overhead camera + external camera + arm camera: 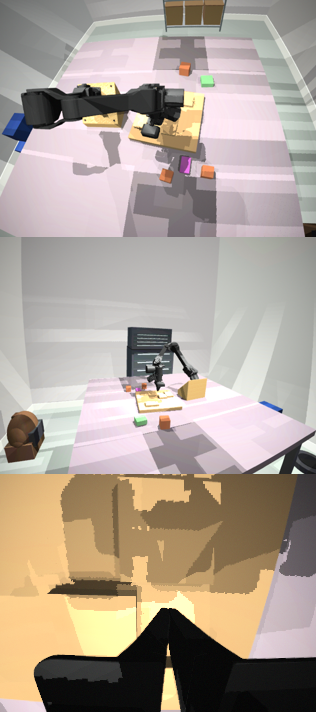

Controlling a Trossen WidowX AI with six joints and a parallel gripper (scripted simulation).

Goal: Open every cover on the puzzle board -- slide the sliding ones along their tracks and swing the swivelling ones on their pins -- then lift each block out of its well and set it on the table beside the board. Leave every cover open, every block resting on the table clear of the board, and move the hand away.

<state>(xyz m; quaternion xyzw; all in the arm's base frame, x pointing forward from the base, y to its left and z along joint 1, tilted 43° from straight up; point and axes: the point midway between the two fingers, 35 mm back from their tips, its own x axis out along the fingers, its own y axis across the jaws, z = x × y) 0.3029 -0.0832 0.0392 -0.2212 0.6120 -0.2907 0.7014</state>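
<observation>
The tan puzzle board [198, 112] [160, 411] [30, 624] lies under my arm. My gripper [158, 389] [167, 615] is shut and empty, tips down low over the board's cover area; contact cannot be told. One flat cover [189, 99] [151, 404] lies near one edge. Other covers [169, 128] [152, 394] [161, 395] [168, 393] lie around the hand, partly hidden in the top view. On the table, clear of the board, rest a green block [206, 81] [140, 420], a magenta block [186, 164] [138, 389], and orange blocks [184, 69] [166, 175] [207, 171] [164, 422]. Wells are not clearly visible.
A yellow sloped box [102, 122] [196, 389] stands between the arm's base side and the board. Blue boxes [16, 126] [271, 406] are beyond the table's edge. Broken shadows cover the board and blur its details.
</observation>
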